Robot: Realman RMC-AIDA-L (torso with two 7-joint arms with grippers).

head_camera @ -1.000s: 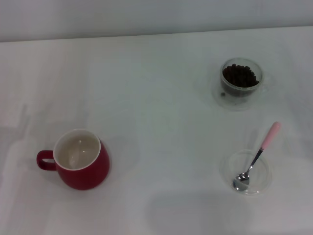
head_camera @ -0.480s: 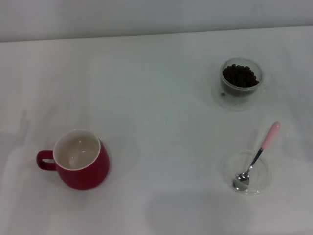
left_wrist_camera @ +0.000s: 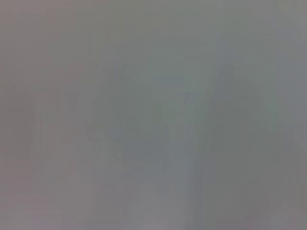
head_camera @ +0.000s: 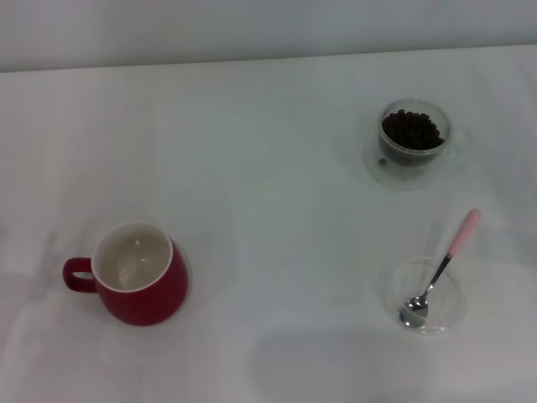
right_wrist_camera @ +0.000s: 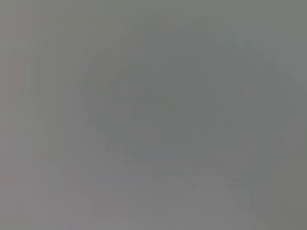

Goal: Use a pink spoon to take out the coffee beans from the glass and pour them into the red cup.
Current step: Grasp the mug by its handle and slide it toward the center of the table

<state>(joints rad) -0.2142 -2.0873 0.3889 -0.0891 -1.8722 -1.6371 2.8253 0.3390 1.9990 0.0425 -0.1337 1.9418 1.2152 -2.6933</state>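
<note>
White table (head_camera: 268, 126) w/ red cup (head_camera: 138, 285), upright, far left of glass (head_camera: 413, 138). Beans (head_camera: 411, 128) fill glass. Pink spoon (head_camera: 439, 270) near glass, bowl in clear dish (head_camera: 457, 304). No grippers seen, can't tell if open or closed; cup, glass and spoon not held.

The head camera looks forward and steeply down onto a white table (head_camera: 268, 168) from well above, far enough to take in the red cup (head_camera: 138, 277) at its left, the glass (head_camera: 413, 138) at far right and the dish (head_camera: 426, 294) with the pink spoon (head_camera: 440, 269) at near right; the table's far edge runs along the top. Neither gripper enters this view, so nothing can be placed against them. Both wrist cameras show only a flat grey field with no edge or object. No shared part of the scene can be made out between any two views.
</note>
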